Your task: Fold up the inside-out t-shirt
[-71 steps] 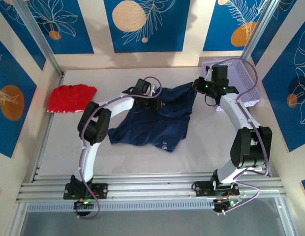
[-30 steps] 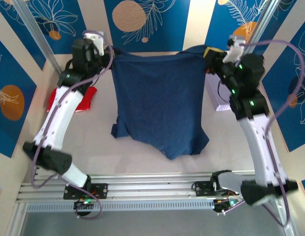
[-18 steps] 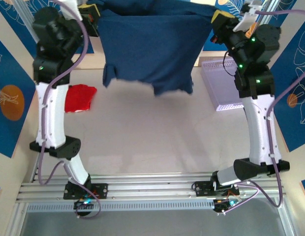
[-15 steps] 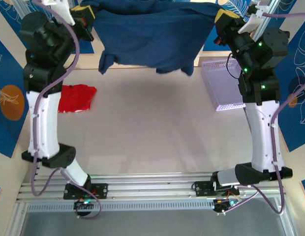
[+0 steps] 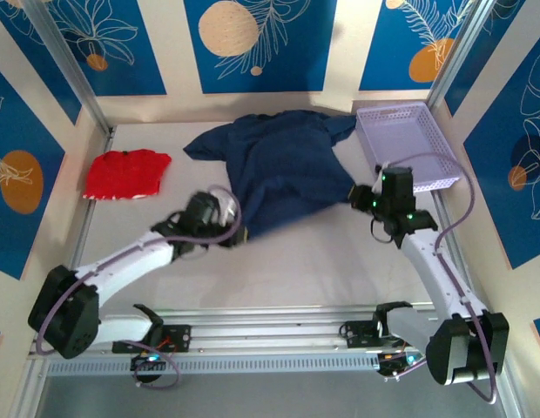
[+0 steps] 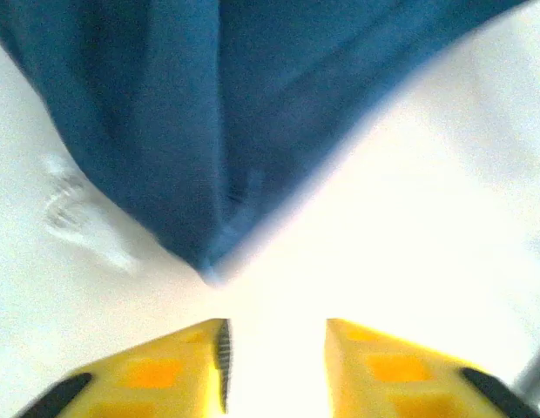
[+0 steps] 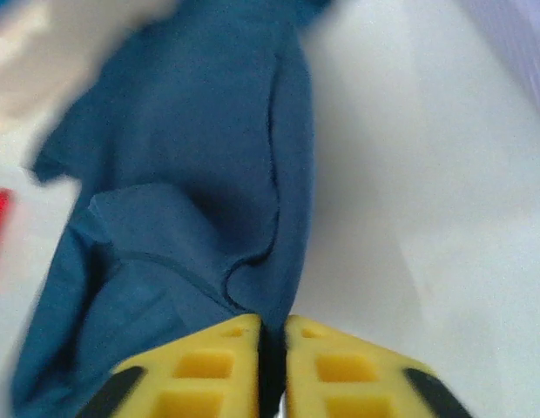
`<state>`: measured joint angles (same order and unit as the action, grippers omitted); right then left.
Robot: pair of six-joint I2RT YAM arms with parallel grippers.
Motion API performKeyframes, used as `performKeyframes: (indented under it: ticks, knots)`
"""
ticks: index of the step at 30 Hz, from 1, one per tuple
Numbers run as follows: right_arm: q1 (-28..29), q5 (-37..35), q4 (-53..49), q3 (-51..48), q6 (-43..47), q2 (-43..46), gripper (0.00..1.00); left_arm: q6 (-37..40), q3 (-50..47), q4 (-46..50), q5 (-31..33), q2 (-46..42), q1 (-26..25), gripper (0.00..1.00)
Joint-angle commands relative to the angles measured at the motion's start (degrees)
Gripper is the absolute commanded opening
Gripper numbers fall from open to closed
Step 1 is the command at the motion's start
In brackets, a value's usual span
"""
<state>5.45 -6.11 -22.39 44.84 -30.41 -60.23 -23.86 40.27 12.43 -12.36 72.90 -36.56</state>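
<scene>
The inside-out t-shirt point(image 5: 283, 170), dark navy, lies spread and somewhat rumpled on the table from the back middle toward the centre. My left gripper point(image 5: 233, 233) sits low at the shirt's near-left corner. In the left wrist view its yellow fingers point(image 6: 187, 366) stand apart with bare table between them, and the cloth corner point(image 6: 209, 270) lies just ahead of the tips. My right gripper point(image 5: 361, 197) is at the shirt's near-right edge. In the right wrist view its gripper point(image 7: 272, 331) is opening around a fold of the navy cloth point(image 7: 209, 157).
A small red garment point(image 5: 126, 172) lies at the back left. A lavender mesh basket point(image 5: 401, 139) stands at the back right, just behind my right arm. Bare table stretches in front of the shirt to the metal rail point(image 5: 270, 331).
Both arms came down from high at the back, laying the hanging shirt flat on the table. The left gripper has let go of its corner; the right is now opening too.
</scene>
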Motion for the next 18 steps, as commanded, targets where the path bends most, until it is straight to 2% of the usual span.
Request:
performKeyframes:
  ticks: [1,3,6,9,13,18]
  knots:
    - [-1.0,-1.1,-0.3,-3.5,-1.2,1.7,0.34,-2.4,-0.8,-7.0,1.1,0.8,-3.2,0.45]
    - [-1.0,-0.7,-1.0,-4.7,-0.5,1.9,0.42,0.7,0.2,-4.3,5.4,1.7,-5.5,0.51]
    - [-0.7,2.7,-0.8,-6.0,0.0,2.9,0.46,6.7,3.1,-2.4,11.2,3.7,-9.9,0.56]
    - [0.1,6.3,1.1,-6.2,0.2,2.6,0.49,14.1,7.9,-4.1,12.6,9.6,-13.4,0.59]
    - [1.0,7.8,2.4,-4.1,0.4,-0.6,0.53,22.7,19.3,-2.6,19.4,21.3,-13.1,0.59]
    - [1.5,7.8,1.9,-2.7,1.4,-2.2,0.53,29.0,32.7,0.6,20.3,34.2,-8.0,0.58]
